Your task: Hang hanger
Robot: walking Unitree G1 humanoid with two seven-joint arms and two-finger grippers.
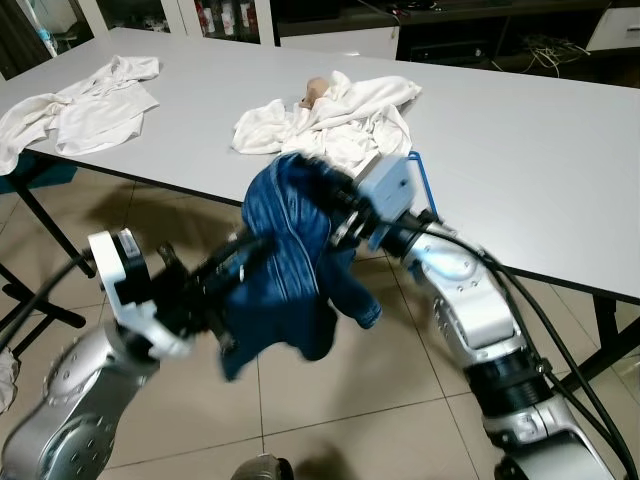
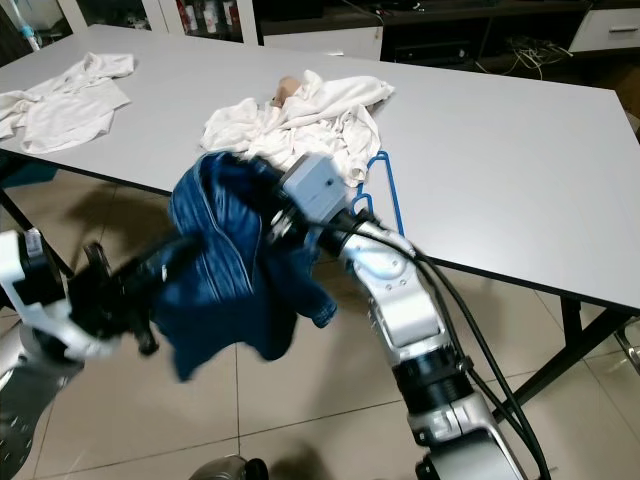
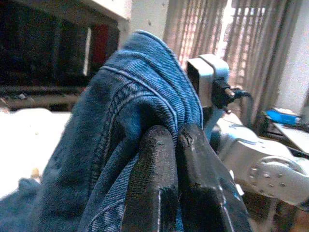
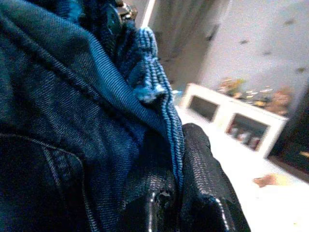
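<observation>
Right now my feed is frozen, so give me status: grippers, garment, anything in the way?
Left gripper and right gripper both shut on denim garment, held off the floor. Blue hanger at the table edge, beside white clothes.

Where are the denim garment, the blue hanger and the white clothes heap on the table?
denim garment (image 1: 290,260): left eye view, on its bunched middle between the arms.
blue hanger (image 2: 392,195): right eye view, on its straight side bar.
white clothes heap (image 1: 340,115): left eye view, on the crumpled centre.

grey table (image 1: 520,150), beige tiled floor (image 1: 380,400)
</observation>
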